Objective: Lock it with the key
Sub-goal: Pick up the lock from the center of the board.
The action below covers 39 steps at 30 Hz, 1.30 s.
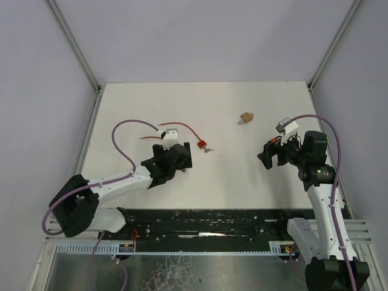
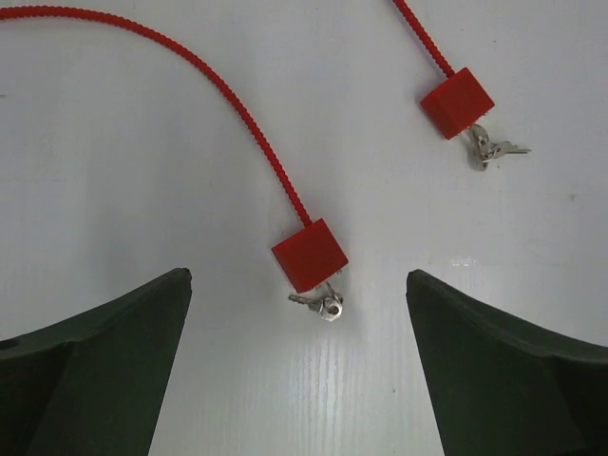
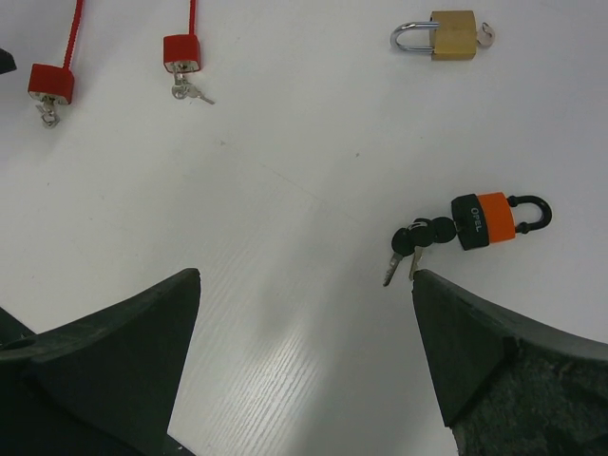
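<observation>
Top external view: white worktop (image 1: pixel 230 182) with metal rails along its left and right edges, both arms reaching in from the near edge. Left hand (image 2: pixel 297 285) hangs over the left-centre of the worktop, fingers wide apart, gripping nothing. Between its fingers lies a red cable lock (image 2: pixel 309 255) with a small silver key (image 2: pixel 328 304) at its near face; neither finger touches it. A second red cable lock (image 2: pixel 457 103), also with a key at its body, lies farther out to the right, well apart from the first. Right hand (image 3: pixel 306 275), likewise spread and empty, hangs near the right edge. An orange padlock (image 3: pixel 489 220) with a black shackle lies flat just beyond its right finger, a bunch of black-headed keys (image 3: pixel 418 237) at its keyhole end. Brass padlock (image 3: pixel 453 35), key at its base, lies toward the far edge, right of centre. Bare surface spans the middle between the two hands and the far-left corner.
</observation>
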Each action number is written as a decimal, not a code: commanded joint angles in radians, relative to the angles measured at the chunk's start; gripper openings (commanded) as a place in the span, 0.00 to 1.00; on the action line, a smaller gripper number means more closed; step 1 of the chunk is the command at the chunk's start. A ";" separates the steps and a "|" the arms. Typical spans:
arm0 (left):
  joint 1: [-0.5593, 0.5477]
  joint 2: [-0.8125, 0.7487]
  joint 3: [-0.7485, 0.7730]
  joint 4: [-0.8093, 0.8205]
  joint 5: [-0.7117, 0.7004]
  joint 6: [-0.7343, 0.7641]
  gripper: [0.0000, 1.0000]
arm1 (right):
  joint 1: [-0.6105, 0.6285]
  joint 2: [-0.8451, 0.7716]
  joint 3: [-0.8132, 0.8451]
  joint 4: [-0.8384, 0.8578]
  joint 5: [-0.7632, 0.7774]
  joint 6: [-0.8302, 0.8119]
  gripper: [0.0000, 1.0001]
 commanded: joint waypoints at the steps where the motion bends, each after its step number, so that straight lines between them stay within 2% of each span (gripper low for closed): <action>1: 0.002 0.101 0.083 -0.008 -0.104 -0.022 0.91 | -0.002 -0.012 0.048 -0.006 -0.033 -0.024 1.00; 3: 0.007 0.139 0.096 0.000 -0.103 -0.030 0.86 | -0.002 -0.011 0.049 -0.008 -0.036 -0.025 1.00; 7: 0.021 0.198 0.118 0.016 -0.080 -0.037 0.83 | -0.002 -0.008 0.049 -0.011 -0.040 -0.025 1.00; 10: 0.040 0.239 0.123 0.022 -0.067 -0.044 0.75 | -0.002 -0.006 0.049 -0.014 -0.046 -0.025 1.00; 25: 0.068 0.358 0.158 0.044 -0.004 -0.056 0.70 | -0.002 -0.002 0.047 -0.016 -0.060 -0.024 1.00; 34: 0.075 0.389 0.160 0.055 0.030 -0.073 0.60 | -0.002 -0.002 0.046 -0.018 -0.065 -0.024 1.00; 39: 0.075 0.394 0.160 0.046 0.038 -0.085 0.58 | -0.002 -0.001 0.046 -0.018 -0.069 -0.024 1.00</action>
